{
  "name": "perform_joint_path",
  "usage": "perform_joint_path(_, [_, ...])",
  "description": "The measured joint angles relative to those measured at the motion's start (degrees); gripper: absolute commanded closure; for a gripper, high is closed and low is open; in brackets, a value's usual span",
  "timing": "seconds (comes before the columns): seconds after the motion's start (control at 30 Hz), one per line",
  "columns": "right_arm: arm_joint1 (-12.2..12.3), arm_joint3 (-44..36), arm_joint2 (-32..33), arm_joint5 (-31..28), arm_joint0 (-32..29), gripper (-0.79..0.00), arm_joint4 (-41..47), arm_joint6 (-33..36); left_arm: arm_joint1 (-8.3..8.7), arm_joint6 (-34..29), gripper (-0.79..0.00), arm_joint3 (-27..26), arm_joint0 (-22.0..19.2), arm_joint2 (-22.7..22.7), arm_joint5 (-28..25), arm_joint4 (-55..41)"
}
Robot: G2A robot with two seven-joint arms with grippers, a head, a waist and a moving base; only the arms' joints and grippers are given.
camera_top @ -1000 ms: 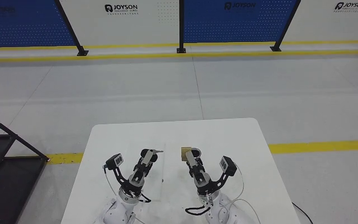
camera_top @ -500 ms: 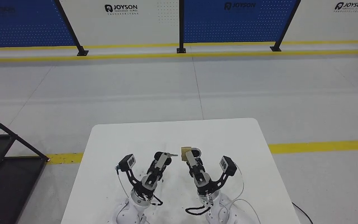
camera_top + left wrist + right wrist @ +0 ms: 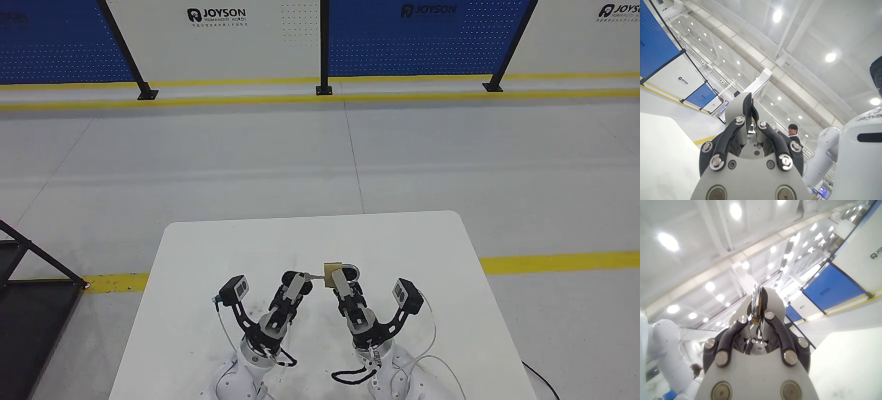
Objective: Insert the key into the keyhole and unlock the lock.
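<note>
- Our right end effector (image 3: 338,279) is clenched on the small brass padlock with a shiny steel shackle (image 3: 755,303), holding it above the white surface (image 3: 430,250).
- Our left end effector (image 3: 301,281) pinches the thin silver metal key (image 3: 314,277), whose tip is just beside the padlock.
- We judge that inserting and turning the key are still to do.

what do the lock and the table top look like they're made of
The lock looks metal: mirror-bright, chrome-like shackle, yellow brass-like body. The table is smooth matte white, perhaps laminate or painted board; the look leaves it open.
</note>
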Motion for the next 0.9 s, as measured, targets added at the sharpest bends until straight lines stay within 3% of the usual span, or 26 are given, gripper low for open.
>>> perform_joint_path(0.47, [0.00,-0.01,0.00,0.01,0.00,0.000,0.01,0.01,-0.62,1.04,0.000,0.66,-0.55,0.61,0.00,0.89])
perform_joint_path(0.9, [-0.18,-2.52,1.01,4.94,-1.29,0.000,-1.02,3.86,-1.16,1.67,0.000,0.77,-0.61,1.10,0.00,2.54])
